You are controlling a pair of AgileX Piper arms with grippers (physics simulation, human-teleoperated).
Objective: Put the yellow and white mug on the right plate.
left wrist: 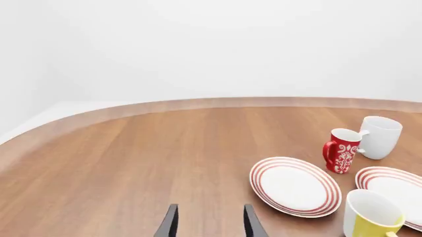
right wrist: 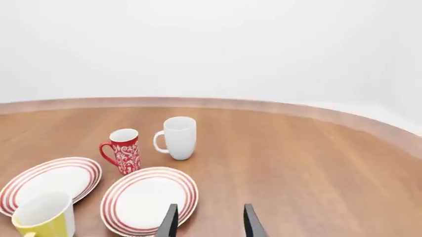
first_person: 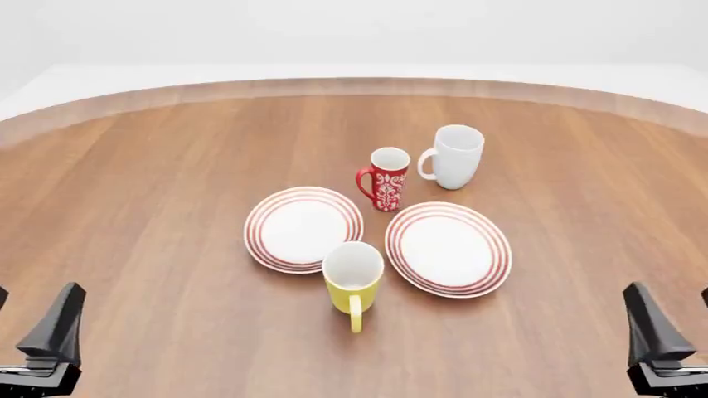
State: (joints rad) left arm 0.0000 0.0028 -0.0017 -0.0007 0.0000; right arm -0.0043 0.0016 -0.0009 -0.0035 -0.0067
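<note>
Wood filled nearly every view: the round table ran out to its pale rim with all the crockery gathered near the middle. Largest on it was the right plate, red-ringed and bare, with its slightly smaller twin plate just beside it to the left. Beyond the pair stood the plain white mug and, close by it, the red patterned mug.

Nearest the arms sat the yellow and white mug, upright on the wood in the gap at the plates' near edges, its rim seeming to overlap the twin plate's edge in the front view, though contact could not be judged. Its handle pointed back toward the robot.

Both grippers waited well apart from it at the near corners. The left gripper showed its fingers spread with nothing between them, and the right gripper stood likewise parted and empty.

The mug lay forward and inward of either gripper, roughly midway, a shade nearer the left. Since the goal plate sat just right of the mug, the right arm looked the likelier choice, reaching forward and leftward for the mug, then carrying it a short way rightward.
</note>
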